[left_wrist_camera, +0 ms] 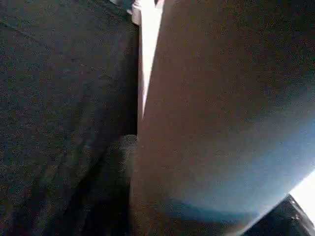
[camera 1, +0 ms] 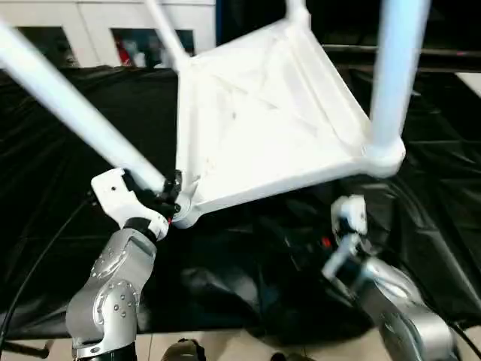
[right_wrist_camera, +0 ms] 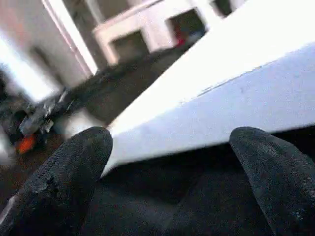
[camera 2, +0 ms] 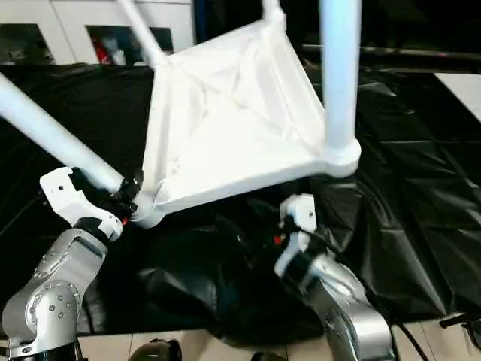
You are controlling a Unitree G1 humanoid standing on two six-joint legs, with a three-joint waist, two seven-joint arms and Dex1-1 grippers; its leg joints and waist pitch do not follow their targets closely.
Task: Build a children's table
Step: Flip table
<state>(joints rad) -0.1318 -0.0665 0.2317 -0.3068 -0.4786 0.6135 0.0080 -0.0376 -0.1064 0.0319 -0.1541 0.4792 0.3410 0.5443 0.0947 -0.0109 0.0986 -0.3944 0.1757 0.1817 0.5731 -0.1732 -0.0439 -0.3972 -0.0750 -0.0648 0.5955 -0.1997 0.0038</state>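
The children's table top (camera 1: 270, 113) is tipped up off the black cloth with its ribbed underside toward me. Its legs stand in the corner sockets. One long white leg (camera 1: 68, 105) runs out to the upper left, another leg (camera 1: 394, 68) rises from the near right corner, and two more legs (camera 1: 165, 34) stand at the far corners. My left gripper (camera 1: 169, 192) is shut on the left leg just above its socket; that leg (left_wrist_camera: 221, 123) looms close in the left wrist view. My right gripper (right_wrist_camera: 172, 142) is open just under the top's near edge (right_wrist_camera: 236, 103), fingers (right_wrist_camera: 74, 162) wide apart and touching nothing.
The black-draped work surface (camera 1: 60, 248) spreads below, bunched into folds under the table top. White cabinets (camera 1: 90, 30) line the back wall. A dark cable (camera 1: 37, 263) curves along the left. A pale floor strip (camera 1: 225, 346) runs along the near edge.
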